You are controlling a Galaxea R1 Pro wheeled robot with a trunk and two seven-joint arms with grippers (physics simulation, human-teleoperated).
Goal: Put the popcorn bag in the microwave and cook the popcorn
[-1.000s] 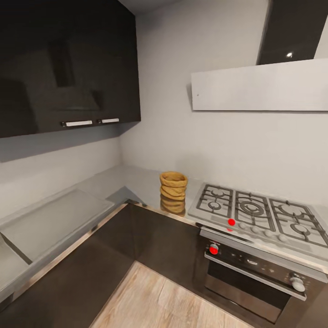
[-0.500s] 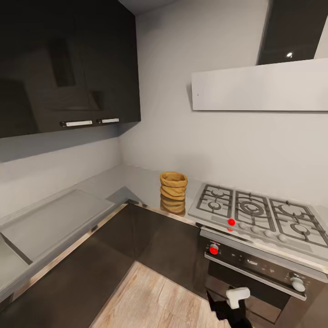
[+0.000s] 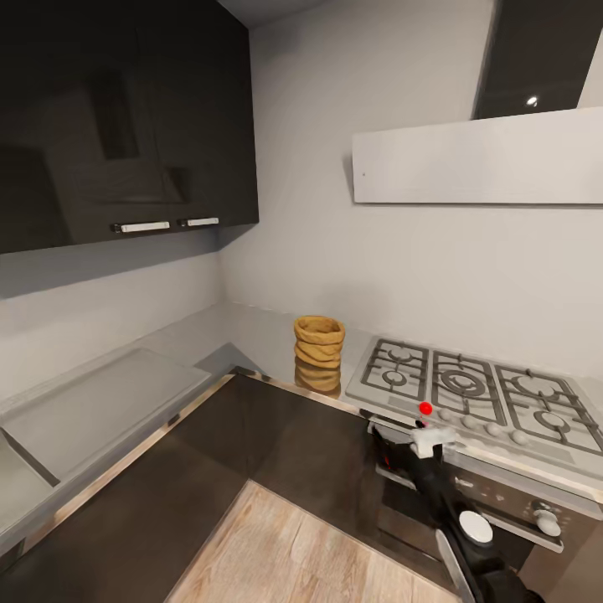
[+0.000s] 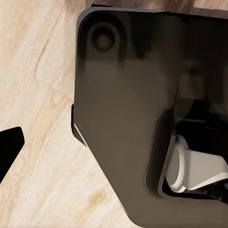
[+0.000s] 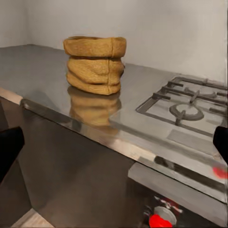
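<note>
Popcorn bag [image 3: 319, 350] upright on countertop [image 3: 251, 335], just beside hob [image 3: 469, 389], ahead of my right gripper [image 3: 425, 439] and well apart. Since half second ago I've raised right arm to oven front. Fingers spread, nothing held. Left gripper: cannot tell.

My right arm [image 3: 469, 536] is black and glossy, built of rounded segments, with a white round cap [image 3: 476, 527] on one joint and a pale grey strip along the link below it. Its far end carries a small white block [image 3: 431, 439]. My left wrist view takes in my base [image 4: 128, 128], a broad dark brown-black shell with rounded corners, a round recessed socket [image 4: 103, 38] near one corner and a whitish-grey rounded part [image 4: 190, 167] set in a cut-out.
</note>
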